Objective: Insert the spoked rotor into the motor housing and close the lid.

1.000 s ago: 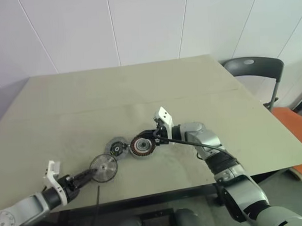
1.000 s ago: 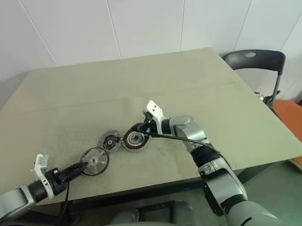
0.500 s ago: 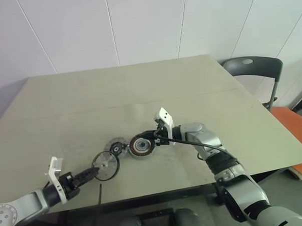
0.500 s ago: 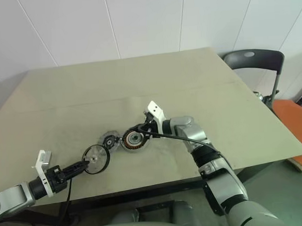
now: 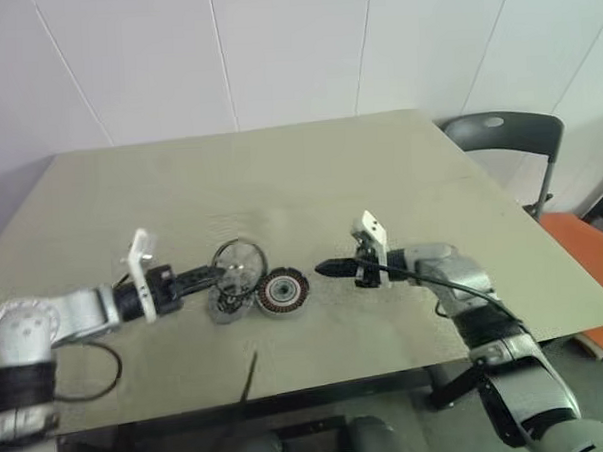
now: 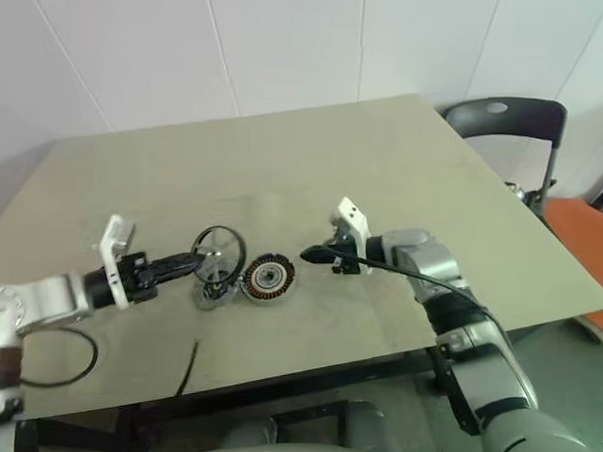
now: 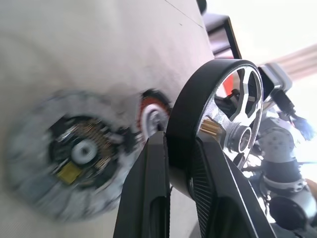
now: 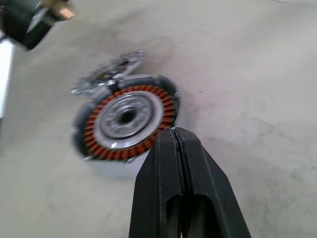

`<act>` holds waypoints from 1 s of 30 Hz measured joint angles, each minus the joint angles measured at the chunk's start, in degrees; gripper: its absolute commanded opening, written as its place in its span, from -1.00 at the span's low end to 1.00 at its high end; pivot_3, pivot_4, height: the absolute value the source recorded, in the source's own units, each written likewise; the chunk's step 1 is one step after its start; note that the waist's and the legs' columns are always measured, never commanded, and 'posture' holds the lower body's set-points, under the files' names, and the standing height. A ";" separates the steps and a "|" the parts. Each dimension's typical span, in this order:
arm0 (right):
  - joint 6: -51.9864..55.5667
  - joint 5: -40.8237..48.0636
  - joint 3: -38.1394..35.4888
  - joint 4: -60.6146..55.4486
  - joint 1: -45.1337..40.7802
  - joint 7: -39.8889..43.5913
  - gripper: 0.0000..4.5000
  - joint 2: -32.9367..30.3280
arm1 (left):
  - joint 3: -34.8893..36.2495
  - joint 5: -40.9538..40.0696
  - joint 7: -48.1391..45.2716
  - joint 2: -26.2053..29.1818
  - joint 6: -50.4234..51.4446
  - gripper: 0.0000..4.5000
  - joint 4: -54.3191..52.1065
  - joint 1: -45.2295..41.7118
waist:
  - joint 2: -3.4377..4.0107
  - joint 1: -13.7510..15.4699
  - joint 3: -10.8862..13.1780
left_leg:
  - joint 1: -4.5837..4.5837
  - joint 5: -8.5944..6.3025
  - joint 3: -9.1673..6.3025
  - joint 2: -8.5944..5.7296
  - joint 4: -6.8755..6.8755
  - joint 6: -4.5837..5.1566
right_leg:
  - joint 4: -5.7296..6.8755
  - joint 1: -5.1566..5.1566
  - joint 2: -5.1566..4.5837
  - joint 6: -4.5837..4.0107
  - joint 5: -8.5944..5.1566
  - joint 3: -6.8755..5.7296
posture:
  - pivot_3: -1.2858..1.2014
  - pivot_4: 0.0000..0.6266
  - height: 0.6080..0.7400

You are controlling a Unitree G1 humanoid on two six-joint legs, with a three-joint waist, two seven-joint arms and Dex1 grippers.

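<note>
Rotor insertion under way: the left gripper (image 5: 216, 274) pinches the dark rim of the spoked rotor (image 5: 238, 264) between its fingers (image 7: 148, 198) and holds the wheel on edge, left of centre in the frame, above the grey lid (image 5: 223, 306) lying on the table (image 5: 399, 162). The motor housing (image 5: 282, 291), copper windings facing up, sits just right of the lid. The right gripper (image 5: 321, 270), fingers pressed together and empty, points at the housing from centre-right, apart from it. To seat the rotor cleanly, the wheel would likely need tipping flat and its hub centred over the housing's silver middle before release. The lid is partly hidden behind the rotor, and whether it touches the housing is hard to tell.
</note>
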 measured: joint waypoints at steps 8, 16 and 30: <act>0.03 0.76 0.41 -7.52 3.55 3.18 -1.00 -3.82 | -5.67 5.97 -1.24 -2.90 10.18 -0.85 11.80 -12.33 | -0.06 0.04 0.01 | 0.07 0.03 0.03 -0.05 0.11 -0.04 | 0.29 -0.01 0.06 0.01 -0.01 -0.02 | 0.03 -1.00 1.00; 0.25 0.81 0.25 -9.60 4.67 1.70 -1.00 -3.83 | -7.80 15.95 -5.16 -6.61 13.35 -0.85 20.10 -18.87 | -0.15 0.25 0.02 | 0.08 0.12 -0.02 -0.07 0.18 -0.19 | 0.43 -0.03 0.04 0.00 -0.02 -0.03 | 0.03 -1.00 1.00; 1.89 2.45 -0.09 -13.78 8.60 -2.94 -1.00 -3.82 | -10.10 30.72 -10.83 -9.84 13.64 -0.85 30.08 -27.31 | -0.24 0.28 0.04 | 0.06 0.14 -0.04 -0.07 0.17 -0.23 | 0.44 -0.07 0.00 0.01 -0.01 0.00 | 0.03 -1.00 1.00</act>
